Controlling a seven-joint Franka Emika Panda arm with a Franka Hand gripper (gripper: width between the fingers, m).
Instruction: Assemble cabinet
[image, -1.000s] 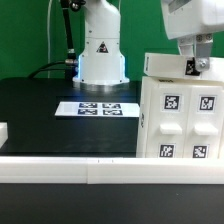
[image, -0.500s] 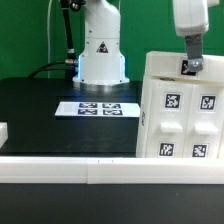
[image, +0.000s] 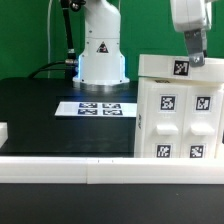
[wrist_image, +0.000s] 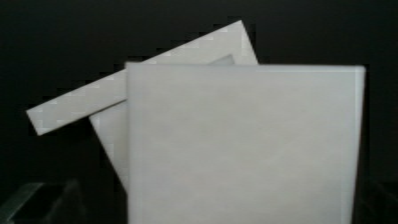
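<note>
The cabinet (image: 178, 118) is a large white box with square black-and-white tags on its front; it stands upright on the black worktop (image: 40, 110), at the exterior view's right of the marker board (image: 98, 108) and just behind the long white border bar (image: 60, 170). A flat white panel (image: 175, 67) carrying one tag lies across the top of the cabinet. The claw (image: 192, 45) hangs directly above this panel, near the tag; whether its fingers are wide, narrow or touching the panel cannot be told from either view. The robot base (image: 101, 50) stands behind the marker board. A small white block (image: 3, 131) rests on the worktop at the exterior view's left edge, well apart from the cabinet. In the wrist view, a broad white face (wrist_image: 240, 135) fills the centre against the dark worktop, with a second white panel (wrist_image: 151, 85) tilted behind it
</note>
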